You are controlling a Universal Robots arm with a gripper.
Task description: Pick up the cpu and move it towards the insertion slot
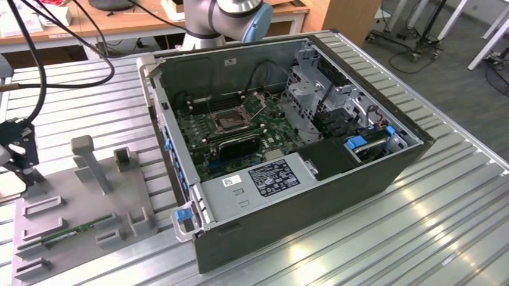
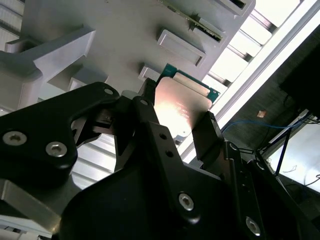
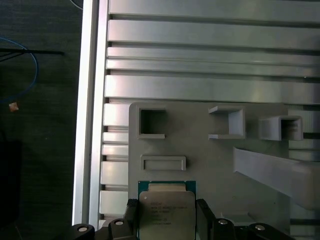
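Small flat silver-topped square cpu [image 3: 166,212]: clamped between the black tool's [image 3: 166,220] closed-in fingers at the grey holder plate [image 3: 200,145], pick-up step in hand; silver-framed square insertion slot [image 1: 230,119] well apart, transfer judged undone.

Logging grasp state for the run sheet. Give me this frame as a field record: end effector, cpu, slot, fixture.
end effector: shut on the cpu, over the grey fixture
cpu: clamped at two opposite edges, silver top showing
insertion slot: on the motherboard in the open case, well apart from the end effector
grey fixture: on the table, to the exterior view's left of the case
cpu lifted off fixture: yes
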